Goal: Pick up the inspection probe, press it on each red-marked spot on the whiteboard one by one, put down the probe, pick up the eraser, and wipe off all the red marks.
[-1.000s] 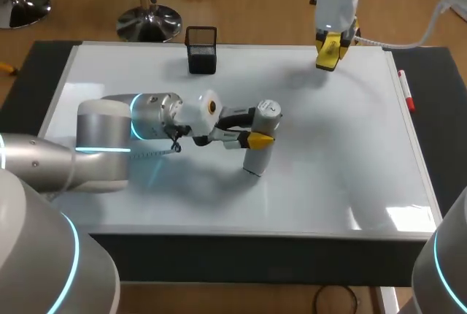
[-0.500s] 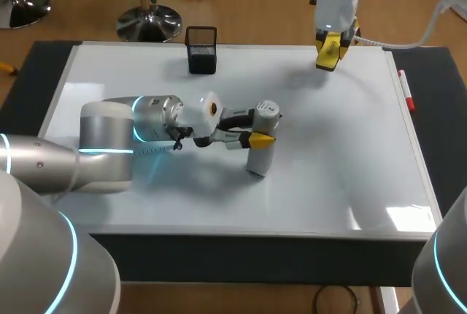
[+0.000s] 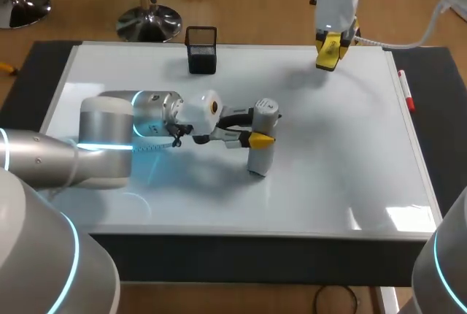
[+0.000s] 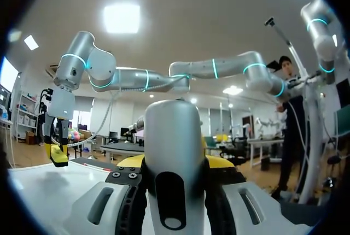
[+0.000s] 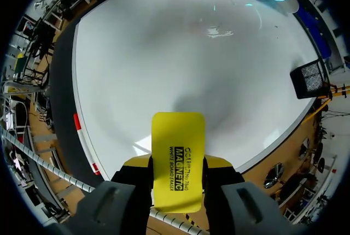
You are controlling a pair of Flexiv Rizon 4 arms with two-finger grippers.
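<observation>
The grey cylindrical inspection probe (image 3: 257, 159) stands almost upright on the whiteboard (image 3: 343, 153), near its middle. My left gripper (image 3: 257, 136) comes in from the left and is shut on the probe's upper part. In the left wrist view the probe (image 4: 174, 131) fills the gap between the yellow tips of that gripper (image 4: 175, 162). My right gripper (image 3: 330, 45) hangs over the board's far edge, shut on the yellow eraser (image 3: 328, 55). The right wrist view has the eraser (image 5: 178, 145) flat between the fingers of the right gripper (image 5: 178, 165). No red marks show on the board.
A black mesh holder (image 3: 201, 50) stands at the board's far edge, left of the middle. A red marker (image 3: 406, 89) lies along the right rim. The holder (image 5: 310, 76) and the marker (image 5: 76, 121) also show in the right wrist view.
My left arm has shifted slightly while the probe stays at nearly the same spot. The right arm has not moved.
</observation>
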